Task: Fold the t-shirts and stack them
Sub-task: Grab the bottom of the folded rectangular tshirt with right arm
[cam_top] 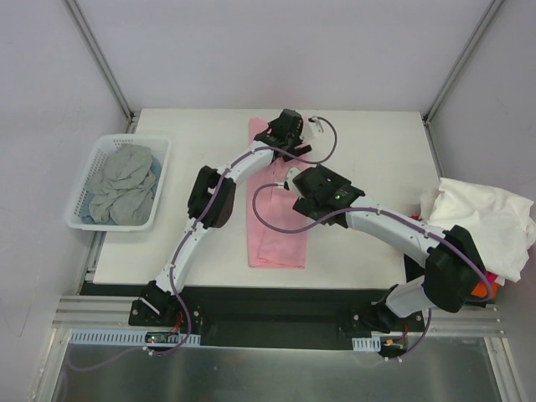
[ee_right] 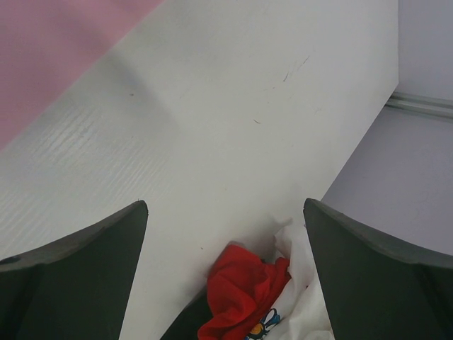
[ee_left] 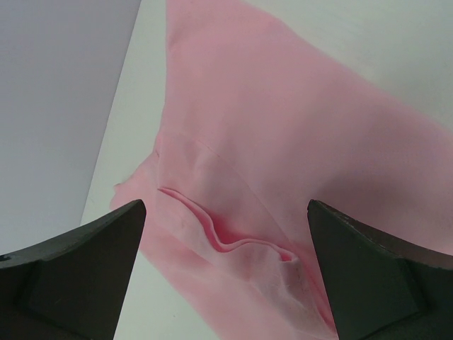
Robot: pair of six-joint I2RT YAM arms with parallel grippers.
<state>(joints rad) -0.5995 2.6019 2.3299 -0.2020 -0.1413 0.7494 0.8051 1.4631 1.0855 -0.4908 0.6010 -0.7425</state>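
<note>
A light pink t-shirt point(cam_top: 276, 239) lies folded into a long narrow strip down the middle of the table. My left gripper point(cam_top: 283, 136) hovers open over its far end. In the left wrist view a rumpled fold of the pink t-shirt point(ee_left: 283, 120) sits between the wide-apart fingers of the left gripper point(ee_left: 225, 205). My right gripper point(cam_top: 301, 180) hangs open just right of the strip. Nothing is between the fingers of the right gripper point(ee_right: 225, 204). A grey t-shirt point(cam_top: 124, 186) fills the basket. White point(cam_top: 486, 219) and red point(ee_right: 244, 287) t-shirts are piled at the right edge.
The white lattice basket point(cam_top: 159, 180) stands at the table's left edge. The pile at the right hangs over the table point(cam_top: 377, 142) edge, with an orange piece point(cam_top: 481, 290) under the white one. Grey walls and metal posts enclose the back and sides.
</note>
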